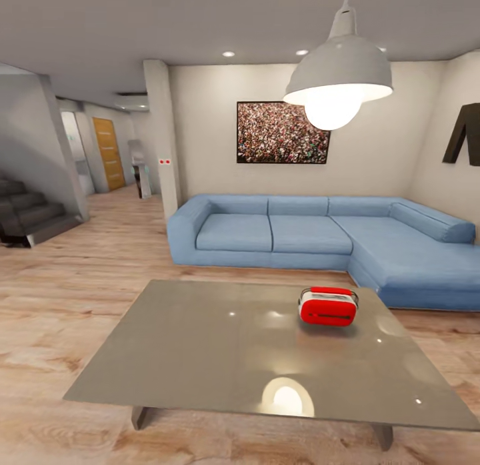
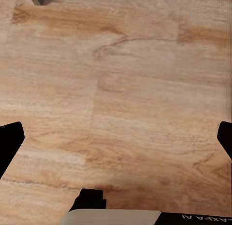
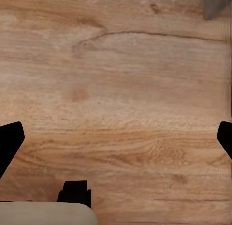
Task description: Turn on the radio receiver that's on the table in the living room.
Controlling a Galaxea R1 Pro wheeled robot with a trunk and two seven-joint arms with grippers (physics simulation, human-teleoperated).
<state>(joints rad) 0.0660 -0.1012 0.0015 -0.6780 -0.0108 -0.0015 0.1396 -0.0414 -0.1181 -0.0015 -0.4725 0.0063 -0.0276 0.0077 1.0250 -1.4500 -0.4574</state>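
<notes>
- the radio receiver, a small red box with white trim, is sitting upright on the table, toward the far right part of the top, nearer the sofa side than the camera side.
- a thin wire loop is arching over the radio's top; its long red face is turning toward the camera, and a dial cannot be made out from here.
- the table's glossy grey-brown top is reflecting the lamp as a bright oval near the close edge, well apart from the radio.
- the blue l-shaped sofa is standing beyond the table, running along the back wall and bending forward at the right.
- a framed crowd photo is hanging above the sofa, and part of a big dark wall letter is showing on the right wall.
- the white dome lamp is hanging lit, high between camera and photo.
- dark stairs are rising at the far left, with an orange-brown door down the hallway behind them.
- the left gripper is pointing down at the pale wood floor; its two dark fingertips are showing at opposite edges of the left wrist view, so the jaws are standing wide apart with nothing between them.
- the right gripper is hanging over the same kind of floor boards, its fingertips likewise spread to the edges, jaws apart and holding nothing.
</notes>
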